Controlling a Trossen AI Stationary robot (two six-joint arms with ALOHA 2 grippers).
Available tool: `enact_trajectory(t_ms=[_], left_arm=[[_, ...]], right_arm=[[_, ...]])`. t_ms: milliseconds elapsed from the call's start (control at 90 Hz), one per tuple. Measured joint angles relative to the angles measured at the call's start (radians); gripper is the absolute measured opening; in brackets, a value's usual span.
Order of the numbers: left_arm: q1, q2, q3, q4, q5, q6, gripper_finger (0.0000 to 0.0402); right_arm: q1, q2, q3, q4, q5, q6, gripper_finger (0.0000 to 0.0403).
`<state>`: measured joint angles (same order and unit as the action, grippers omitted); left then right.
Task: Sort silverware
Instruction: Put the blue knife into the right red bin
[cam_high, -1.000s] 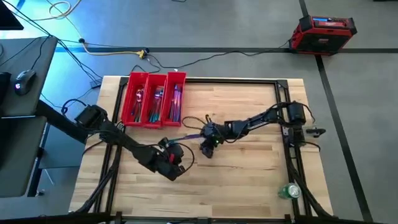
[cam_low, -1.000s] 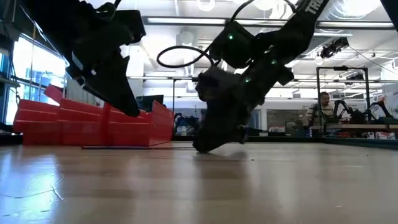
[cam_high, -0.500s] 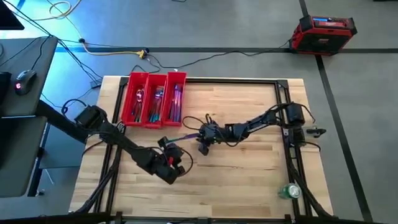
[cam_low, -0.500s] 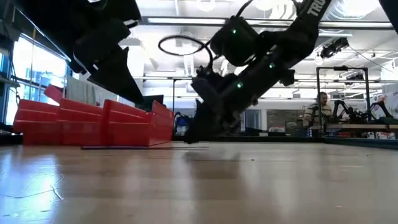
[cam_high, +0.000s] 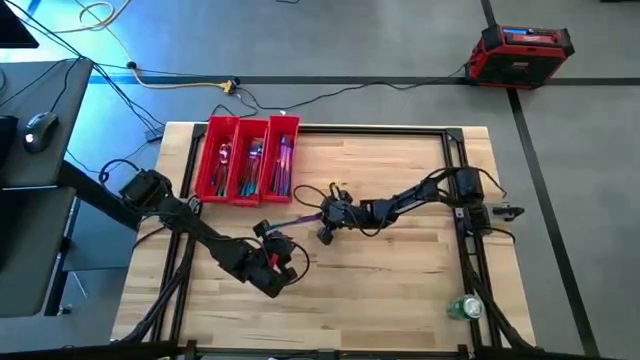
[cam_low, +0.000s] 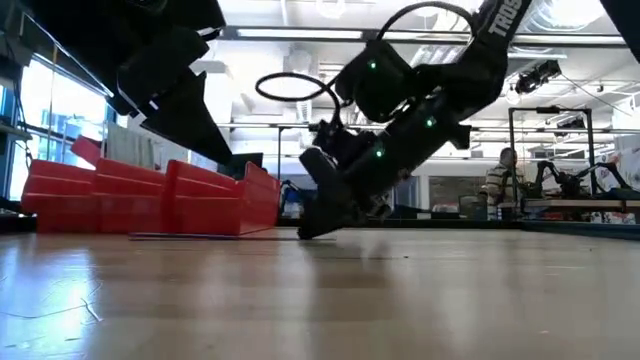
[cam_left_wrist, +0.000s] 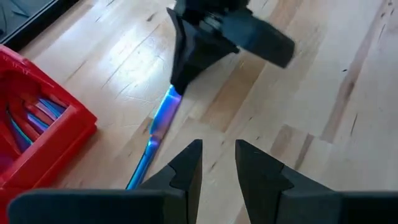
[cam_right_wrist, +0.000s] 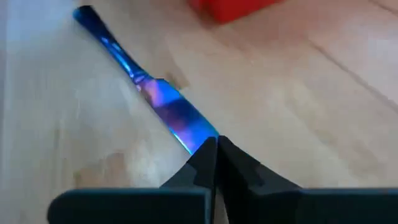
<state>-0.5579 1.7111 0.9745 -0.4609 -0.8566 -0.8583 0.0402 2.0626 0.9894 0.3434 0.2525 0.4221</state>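
The wooden table (cam_high: 400, 280) carries a red three-compartment tray (cam_high: 246, 160) at its far left corner; all positions below are taken from that tray. Each compartment already holds iridescent silverware (cam_high: 254, 162), though the individual pieces inside cannot be told apart. The right arm reaches across the table toward the tray, and the right gripper (cam_high: 325, 222) sits low, near the tray's near right corner, tilted down to the board in the low view (cam_low: 318, 215). Its jaws are pressed together on the blade tip of a knife (cam_right_wrist: 146, 96), as the right wrist view shows. The knife (cam_high: 292, 221) lies flat on the wood just in front of the tray, apart from it, its handle pointing back toward the tray side and its blade end in the right gripper. The left gripper (cam_high: 272, 262) hovers farther from the tray than the knife, toward the table's near edge, holding nothing; its fingers (cam_left_wrist: 186, 167) stand a narrow gap apart. A green can (cam_high: 466, 307) lies well away from the tray, at the table's opposite near corner.
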Motion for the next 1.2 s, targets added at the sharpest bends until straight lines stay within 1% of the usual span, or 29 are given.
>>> enact_trajectory(t_ms=[56,100,178,311,389,533,622,756,822,889,978,1044,1200], left_arm=[[0.0,0.0,0.0,0.0,0.003,-0.001,0.0076],[0.0,0.0,0.0,0.0,0.011,-0.001,0.0076],[0.0,0.0,0.0,0.0,0.029,-0.001,0.0076],[0.001,0.0,0.0,0.003,0.069,-0.001,0.0076],[0.001,0.004,0.0,0.019,0.094,-0.001,0.0076],[-0.006,0.006,0.0,0.066,0.159,0.026,0.0076],[-0.016,0.006,0.0,0.12,0.199,0.077,0.0076],[-0.011,0.025,0.0,0.216,0.314,0.163,0.0076],[0.002,0.053,0.0,0.239,0.367,0.19,0.0076],[0.013,0.086,0.0,0.254,0.445,0.198,0.0076],[0.026,0.135,0.0,0.236,0.534,0.185,0.0076],[0.033,0.144,0.002,0.229,0.568,0.18,0.0076],[0.035,0.141,0.004,0.199,0.594,0.166,0.0076]], right_arm=[[0.0,0.009,0.001,-0.003,-0.019,0.0,0.0],[0.001,0.011,0.003,-0.012,-0.056,0.0,0.0],[0.007,0.01,0.003,-0.026,-0.138,0.013,0.0],[0.037,-0.015,0.001,-0.056,-0.31,0.058,0.0],[0.055,-0.032,-0.002,-0.07,-0.367,0.093,0.0],[0.075,-0.094,-0.008,-0.066,-0.368,0.119,0.0],[0.075,-0.151,-0.004,-0.05,-0.371,0.121,0.0],[0.077,-0.173,-0.004,-0.091,-0.378,0.12,0.0],[0.079,-0.173,-0.005,-0.126,-0.377,0.12,0.0001],[0.08,-0.171,-0.004,-0.181,-0.372,0.12,0.0006],[0.076,-0.153,-0.005,-0.231,-0.361,0.12,0.0023],[0.075,-0.137,-0.005,-0.226,-0.358,0.12,0.0043],[0.067,-0.108,-0.004,-0.21,-0.39,0.12,0.0097]])
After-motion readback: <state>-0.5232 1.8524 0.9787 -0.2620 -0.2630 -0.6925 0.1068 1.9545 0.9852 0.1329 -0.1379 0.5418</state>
